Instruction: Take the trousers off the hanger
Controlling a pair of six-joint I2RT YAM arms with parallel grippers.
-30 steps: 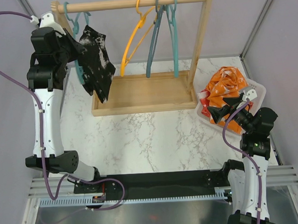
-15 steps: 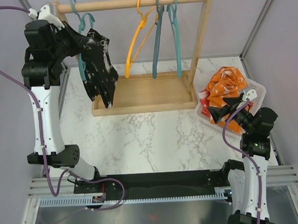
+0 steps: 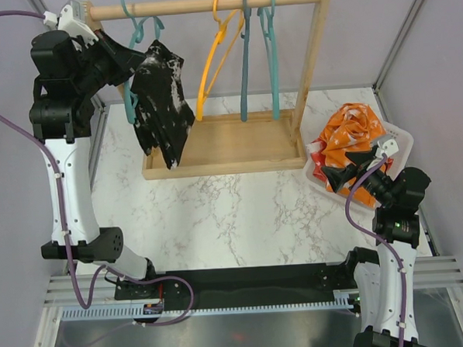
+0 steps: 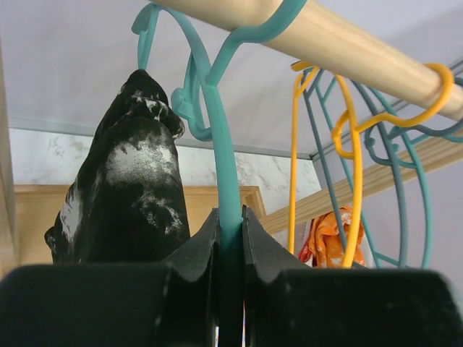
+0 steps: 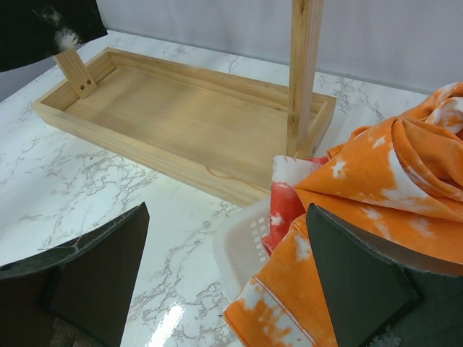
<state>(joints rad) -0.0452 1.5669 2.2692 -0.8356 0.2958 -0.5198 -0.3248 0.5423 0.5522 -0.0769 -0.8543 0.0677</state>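
The black trousers [image 3: 162, 107] with white flecks hang from a teal hanger [image 3: 126, 97] at the left end of the wooden rail [image 3: 207, 4]. My left gripper [image 3: 121, 63] is shut on that teal hanger [image 4: 221, 137], just below its hook over the rail, with the black trousers [image 4: 130, 195] close on its right. My right gripper [image 3: 354, 171] is open and empty at the near edge of the white basket [image 3: 397, 145]. The orange trousers [image 5: 376, 188] and red trousers [image 5: 286, 210] lie in that basket. The beige trousers are out of view.
The wooden rack has a tray base [image 3: 222, 147] and a right post [image 3: 307, 68]. An orange hanger [image 3: 210, 58] and two blue-green hangers [image 3: 245, 64] hang bare on the rail. A second teal hook [image 4: 181, 108] sits beside the held hanger.
My left gripper has moved up and to the right along the rail, carrying the teal hanger and the black trousers with it. The right arm has not moved.
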